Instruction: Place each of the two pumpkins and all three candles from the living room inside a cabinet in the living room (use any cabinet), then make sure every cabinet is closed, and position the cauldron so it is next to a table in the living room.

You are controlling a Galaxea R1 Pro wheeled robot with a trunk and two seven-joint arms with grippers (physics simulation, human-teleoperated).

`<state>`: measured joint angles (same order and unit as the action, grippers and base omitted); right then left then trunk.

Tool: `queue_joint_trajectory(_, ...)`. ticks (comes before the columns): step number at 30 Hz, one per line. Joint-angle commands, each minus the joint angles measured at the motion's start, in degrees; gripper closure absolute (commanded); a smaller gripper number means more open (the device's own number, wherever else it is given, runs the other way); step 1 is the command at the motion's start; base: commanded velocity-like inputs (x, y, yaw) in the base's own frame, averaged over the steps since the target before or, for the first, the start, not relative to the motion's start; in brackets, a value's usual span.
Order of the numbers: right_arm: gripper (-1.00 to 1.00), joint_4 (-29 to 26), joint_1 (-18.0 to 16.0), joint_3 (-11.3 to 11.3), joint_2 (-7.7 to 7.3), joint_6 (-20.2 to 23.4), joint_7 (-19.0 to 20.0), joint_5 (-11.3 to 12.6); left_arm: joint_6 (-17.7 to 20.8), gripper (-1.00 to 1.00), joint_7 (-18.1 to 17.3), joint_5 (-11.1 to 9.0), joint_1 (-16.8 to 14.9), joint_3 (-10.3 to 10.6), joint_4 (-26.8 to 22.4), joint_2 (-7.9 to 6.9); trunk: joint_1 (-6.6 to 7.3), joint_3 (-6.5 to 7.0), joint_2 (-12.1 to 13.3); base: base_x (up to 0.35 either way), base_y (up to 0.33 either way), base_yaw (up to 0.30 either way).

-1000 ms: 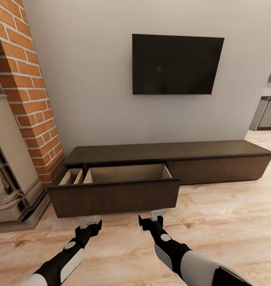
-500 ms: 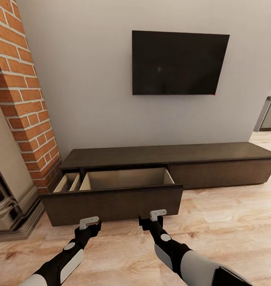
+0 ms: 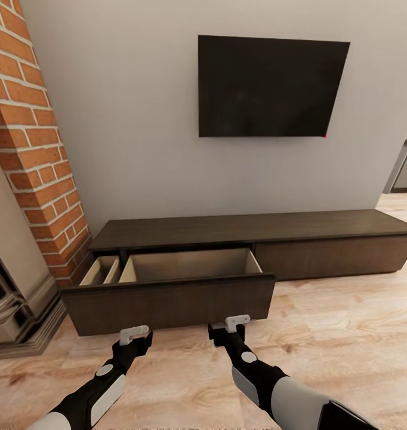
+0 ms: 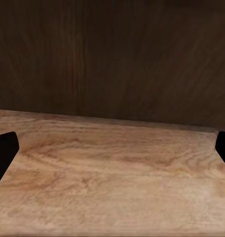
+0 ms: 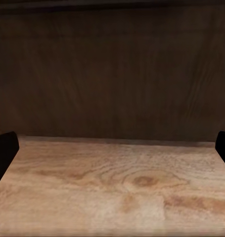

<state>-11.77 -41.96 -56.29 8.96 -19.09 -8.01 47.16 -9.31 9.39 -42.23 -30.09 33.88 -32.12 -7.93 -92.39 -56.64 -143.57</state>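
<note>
Now wood floor [image 3: 347,334] is stretching under the cabinet [image 3: 251,230], whose drawer [image 3: 173,298] is hanging open, nearer than before; left gripper [image 3: 135,334] and right gripper [image 3: 230,325] are both spread.

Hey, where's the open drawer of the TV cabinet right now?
In the head view the open drawer juts from the left end of the cabinet, beside the brick column, just ahead of both grippers, below the wall TV.
</note>
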Motion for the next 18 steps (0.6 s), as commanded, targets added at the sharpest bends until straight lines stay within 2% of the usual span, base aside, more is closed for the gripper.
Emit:
queue_joint_trajectory(1,-1.00,0.0,0.0,-0.5,0.00,-0.2,-0.3,0.3,-0.3,-1.00,0.5,-0.4,-0.1,0.5,-0.1,-0.07,-0.01,-0.28,0.0,0.000,0.000,0.000)
queue_joint_trajectory(18,-1.00,0.0,0.0,-0.5,0.00,-0.2,-0.3,0.3,-0.3,-1.00,0.5,-0.4,-0.1,0.5,0.0,-0.08,-0.45,-4.05,-0.3,0.000,0.000,0.000)
